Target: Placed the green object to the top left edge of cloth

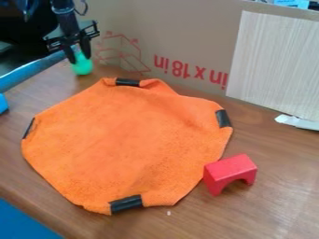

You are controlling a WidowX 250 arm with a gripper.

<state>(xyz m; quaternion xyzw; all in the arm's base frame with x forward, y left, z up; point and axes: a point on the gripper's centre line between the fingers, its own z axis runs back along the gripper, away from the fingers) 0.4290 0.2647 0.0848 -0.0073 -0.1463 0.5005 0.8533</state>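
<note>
At the upper left, the black gripper (78, 55) hangs down with its fingers closed around the narrow upper part of the green object (82, 66). The rounded lower end of that object shows below the fingertips, beyond the cloth's upper left edge and apart from it. Whether it touches the table cannot be told. An orange cloth (128, 144) lies spread on the wooden table, with black patches on its edges and some folds along its top and right.
A red arch-shaped block (230, 173) stands by the cloth's lower right edge. Behind the cloth rises a cardboard wall (187, 42), with a pale striped panel (274, 65) at its right. A blue item (3, 103) shows at the left edge.
</note>
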